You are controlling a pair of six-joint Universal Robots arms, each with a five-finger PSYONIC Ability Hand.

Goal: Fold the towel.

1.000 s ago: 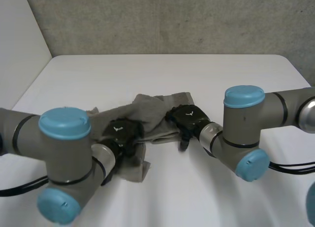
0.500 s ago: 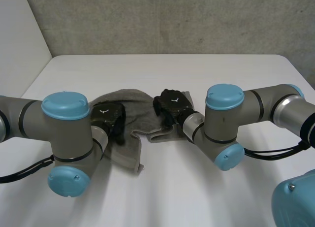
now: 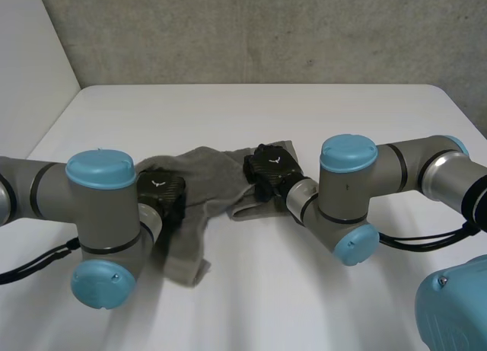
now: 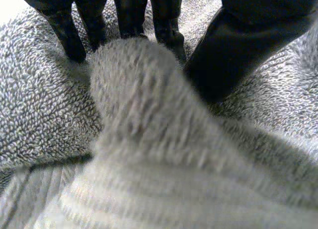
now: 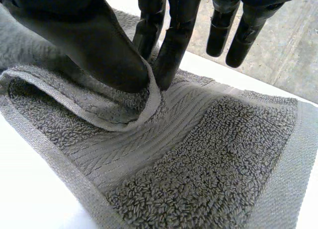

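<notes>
A grey towel (image 3: 213, 168) lies crumpled on the white table (image 3: 266, 111) between my two arms, one end trailing toward the front edge. My left hand (image 3: 161, 193) sits on the towel's left part. In the left wrist view its thumb (image 4: 248, 35) and fingers (image 4: 129, 15) pinch a raised fold of towel (image 4: 149, 129). My right hand (image 3: 270, 168) is on the towel's right end. There its thumb (image 5: 84, 35) and fingers (image 5: 169, 45) pinch a turned-up hemmed edge of the towel (image 5: 208, 154).
A grey wall (image 3: 266, 31) stands behind the table's far edge. White table surface spreads out beyond the towel and in front of it. My left arm's elbow (image 3: 103, 214) and right arm's elbow (image 3: 346, 199) hang low over the near half of the table.
Both hands have closed on the towel. The left hand has moved out to the left, flattening the towel's hump and shifting its trailing end the same way. The right hand has barely shifted.
</notes>
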